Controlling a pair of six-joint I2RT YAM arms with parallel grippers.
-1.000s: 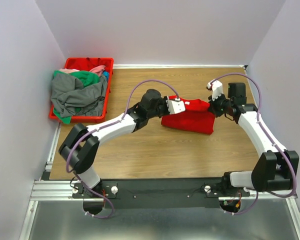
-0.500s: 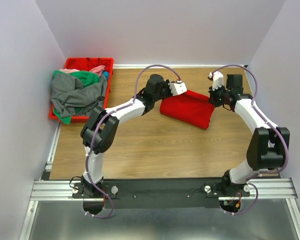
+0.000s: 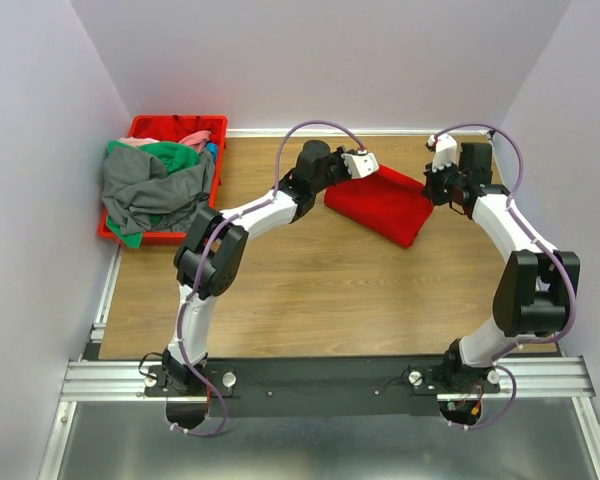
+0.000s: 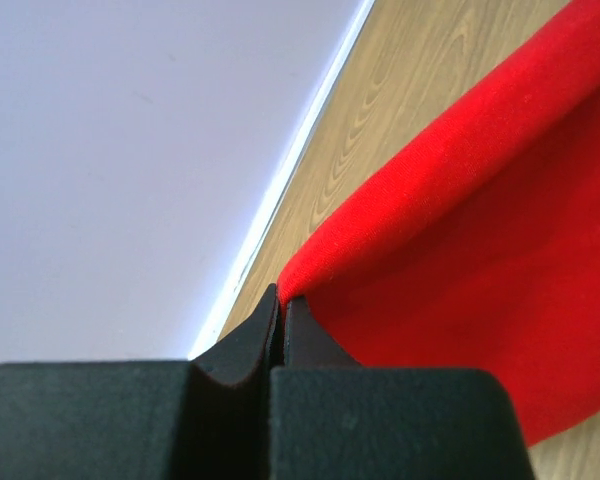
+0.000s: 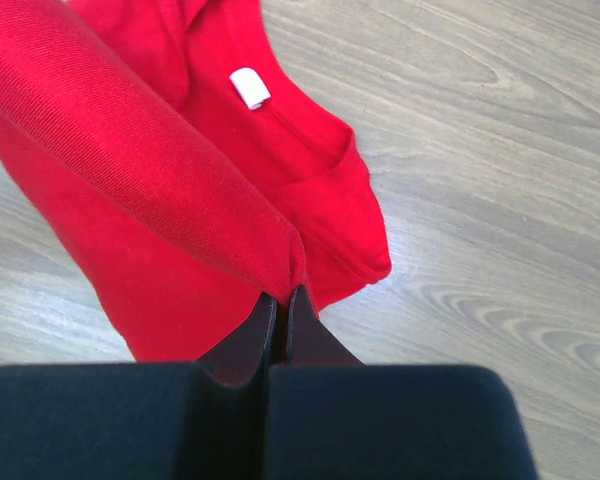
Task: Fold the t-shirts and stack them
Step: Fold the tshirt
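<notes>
Both pincers clamped right shut on the red t-shirt (image 3: 380, 205). My left gripper (image 4: 280, 302) pinches a thin fold at its far-left corner, and my right gripper (image 5: 282, 300) pinches the opposite corner. The shirt sits on the far side of the wooden table (image 3: 310, 290), near the back wall, with the held edge lifted and the rest lying on the wood. In the right wrist view the white neck label (image 5: 249, 88) and collar show on the layer lying under the raised fold.

The other shirts, grey (image 3: 145, 190), green (image 3: 170, 155) and pink (image 3: 193, 137), are heaped in the red crate (image 3: 140, 128) at far left.

This looks like mid-fold, drawing the whole shirt toward the back wall by its held edge. To do it well:
- Move both grippers in step at the same height, with the edge taut between them.
- Lay the held edge square onto the lower edge.
- Open only once the cloth lies flat.

Both pinches are thin, so a jerk could slip a corner.
</notes>
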